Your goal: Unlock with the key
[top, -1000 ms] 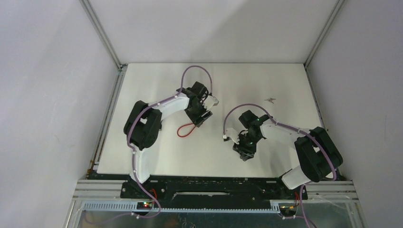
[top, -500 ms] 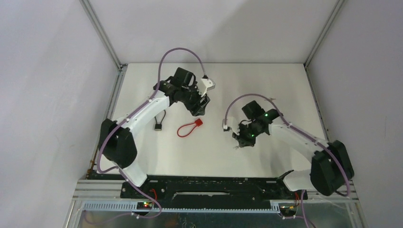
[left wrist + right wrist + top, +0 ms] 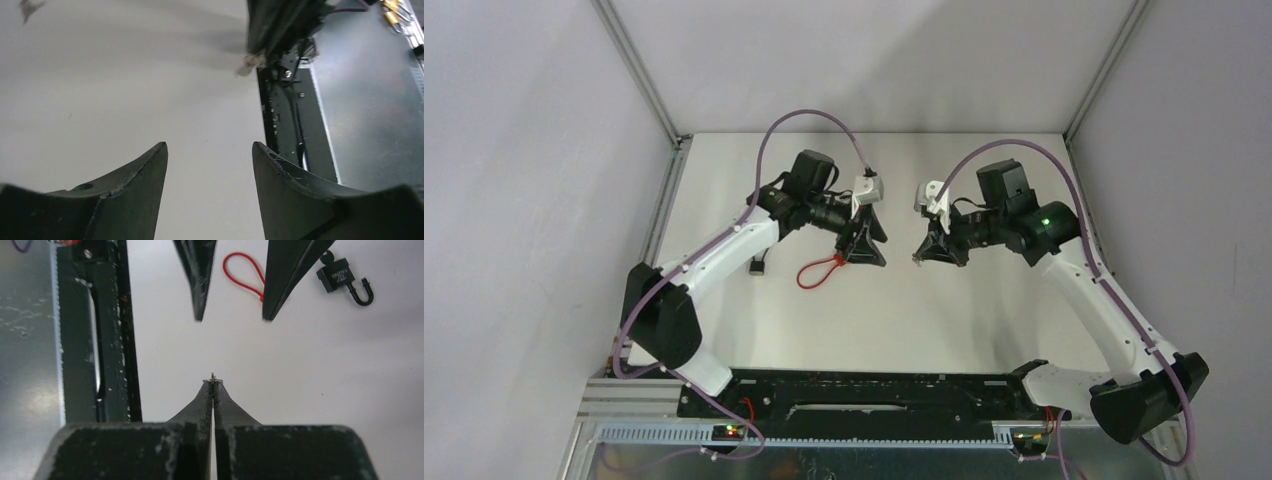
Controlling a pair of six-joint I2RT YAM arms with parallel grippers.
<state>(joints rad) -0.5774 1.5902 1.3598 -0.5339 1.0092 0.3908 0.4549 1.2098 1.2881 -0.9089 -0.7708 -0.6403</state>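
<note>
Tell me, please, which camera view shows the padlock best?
The right wrist view: the padlock shows its body and shackle clearly. The top external view shows only a small dark speck; the left wrist view misses it.

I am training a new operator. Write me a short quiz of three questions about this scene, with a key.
1. True or false: the left gripper is shut on the padlock.
2. What does the right gripper pinch at its tips? A) the padlock B) the key C) nothing
3. Which arm's gripper is nearer to the padlock?

Key: 1 false, its jaws stand open and hold nothing; 2 B; 3 left.
</note>
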